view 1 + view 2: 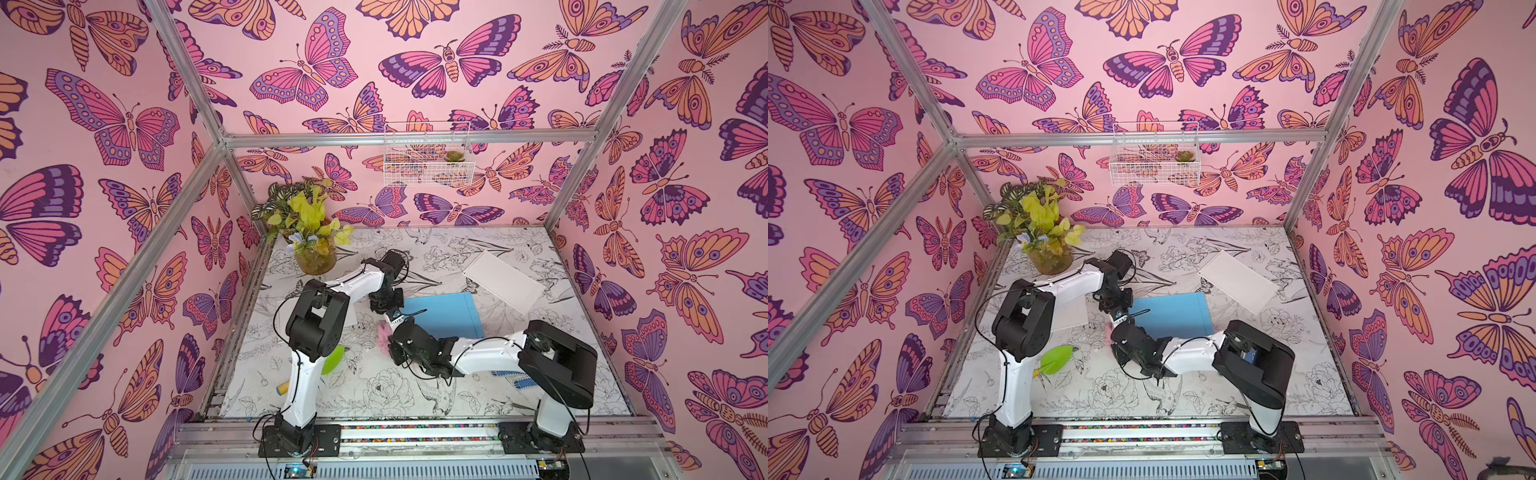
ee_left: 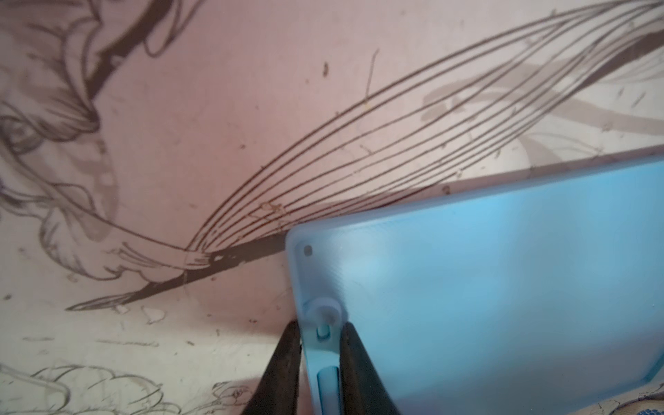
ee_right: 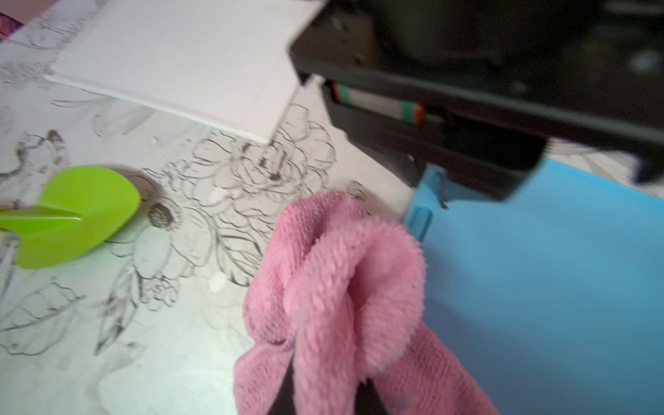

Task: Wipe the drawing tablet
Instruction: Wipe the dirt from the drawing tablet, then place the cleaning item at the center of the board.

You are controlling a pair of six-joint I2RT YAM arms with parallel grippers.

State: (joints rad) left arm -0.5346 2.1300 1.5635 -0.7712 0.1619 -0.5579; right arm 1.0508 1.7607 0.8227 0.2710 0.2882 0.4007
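Right gripper is clamping a bunched pink cloth, jaws pressed together on the fabric, with the wad bulging out ahead of the tips. The cloth is sitting at the left short edge of the blue drawing tablet. It is mostly over the desk and only overlapping the rim, and whether it is pressing on the surface cannot be told. Left gripper is pinching that same left edge near a corner, one jaw each side of the rim, and I judge it to be steadying the tablet. Whether that edge is raised off the desk cannot be told. In both top views the tablet is lying mid-desk with its long axis running side to side. It is stretching away from the cloth toward the robot's right. The coming stroke is therefore looking like a rightward pull along the long axis, back toward the right arm's own base. The right arm is the nearer one and is carrying the cloth, with its forearm lying along the tablet's near edge.
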